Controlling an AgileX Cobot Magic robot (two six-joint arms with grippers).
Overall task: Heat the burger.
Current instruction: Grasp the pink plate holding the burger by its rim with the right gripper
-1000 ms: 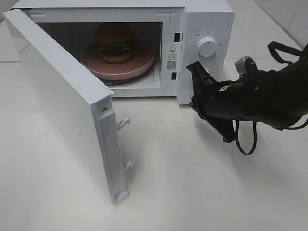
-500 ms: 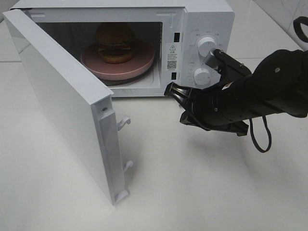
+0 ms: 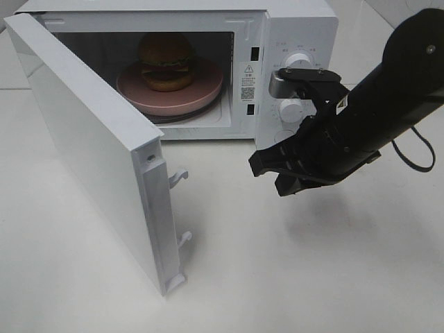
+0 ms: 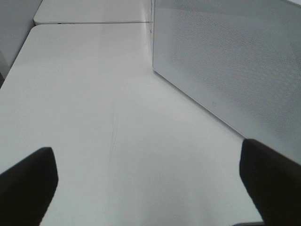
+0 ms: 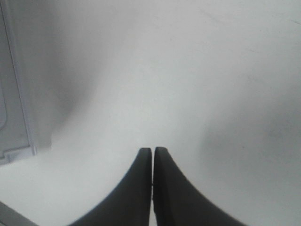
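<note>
The bulky black right arm comes into the high view from about 2 o'clock and slopes down toward the centre. A silver-grey and black bracket sits on top of its wrist, toward 12 o'clock from the forearm. Its black right gripper lies just to the 3 o'clock side of centre, pointing toward 8 o'clock, and its two tapered black fingers are pressed flat together with nothing between them.

The black left gripper appears only in its own wrist view, its dark fingertips spread fully apart and holding nothing.
</note>
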